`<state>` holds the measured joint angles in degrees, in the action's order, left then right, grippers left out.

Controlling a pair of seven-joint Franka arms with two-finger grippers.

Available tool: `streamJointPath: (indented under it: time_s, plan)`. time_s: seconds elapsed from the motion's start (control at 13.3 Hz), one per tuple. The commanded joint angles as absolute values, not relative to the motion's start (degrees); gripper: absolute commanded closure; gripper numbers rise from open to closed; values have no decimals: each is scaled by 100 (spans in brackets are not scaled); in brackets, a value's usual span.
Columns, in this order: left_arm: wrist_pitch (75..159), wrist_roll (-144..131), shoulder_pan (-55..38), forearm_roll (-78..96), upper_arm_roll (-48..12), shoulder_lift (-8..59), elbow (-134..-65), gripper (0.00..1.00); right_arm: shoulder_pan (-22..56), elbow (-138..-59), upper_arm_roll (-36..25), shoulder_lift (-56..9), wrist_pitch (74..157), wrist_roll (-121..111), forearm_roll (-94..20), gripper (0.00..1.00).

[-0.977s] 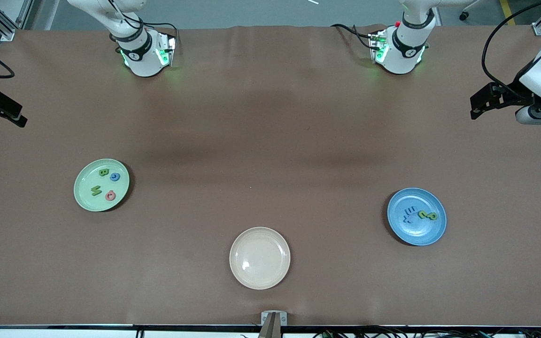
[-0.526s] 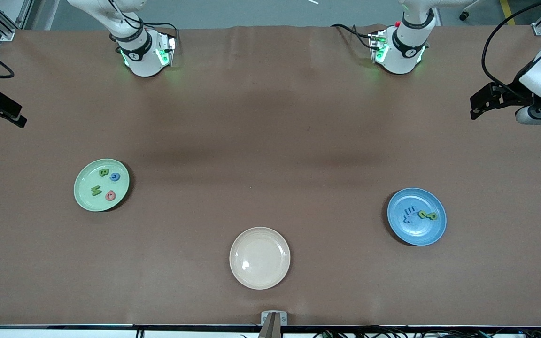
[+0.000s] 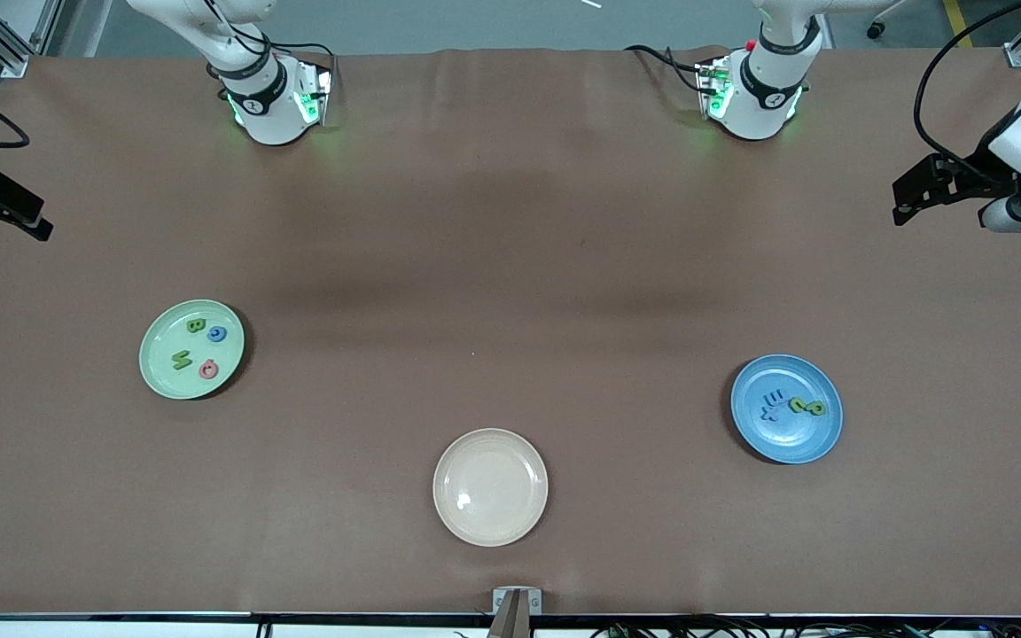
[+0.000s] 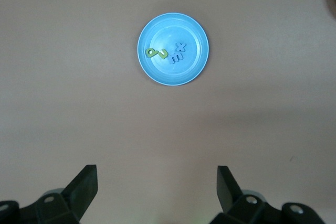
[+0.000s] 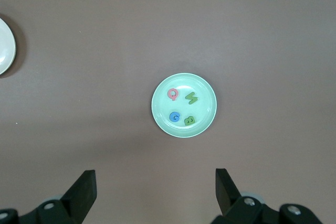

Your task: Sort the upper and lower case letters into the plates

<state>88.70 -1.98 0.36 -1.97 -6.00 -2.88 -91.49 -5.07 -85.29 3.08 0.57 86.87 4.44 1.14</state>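
The mint green plate (image 3: 160,372) lies toward the right arm's end and holds two green letters (image 3: 196,326), a blue one (image 3: 218,334) and a pink-red one (image 3: 208,369). It also shows in the right wrist view (image 5: 205,103). The sky blue plate (image 3: 794,439) lies toward the left arm's end and holds two blue letters (image 3: 772,403) and two green letters (image 3: 806,407). It also shows in the left wrist view (image 4: 178,74). My left gripper (image 4: 156,182) and my right gripper (image 5: 155,184) are open, empty and held high. In the front view the left gripper (image 3: 914,190) is at the left arm's end of the table and the right gripper (image 3: 5,213) at the right arm's end.
A cream plate (image 3: 490,486) with nothing in it lies near the table's front edge, between the two coloured plates. A brown cloth (image 3: 510,266) covers the table. A small metal bracket (image 3: 517,602) sits at the front edge.
My left gripper has stayed at the left arm's end of the table. Plates, letters and right gripper have not moved.
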Motion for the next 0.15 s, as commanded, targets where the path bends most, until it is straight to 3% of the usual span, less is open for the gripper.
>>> streamJointPath:
  time_s: [0.0, 0.08]
  plan:
    - [8877, -88, 79, -35, -615, -325, -9062, 0, -562, -8411, 343, -9, 8657, 404, 35, 0]
    - [8877, -88, 88, -26, -624, -325, -9044, 0, -563, -8411, 343, -9, 8657, 404, 35, 0]
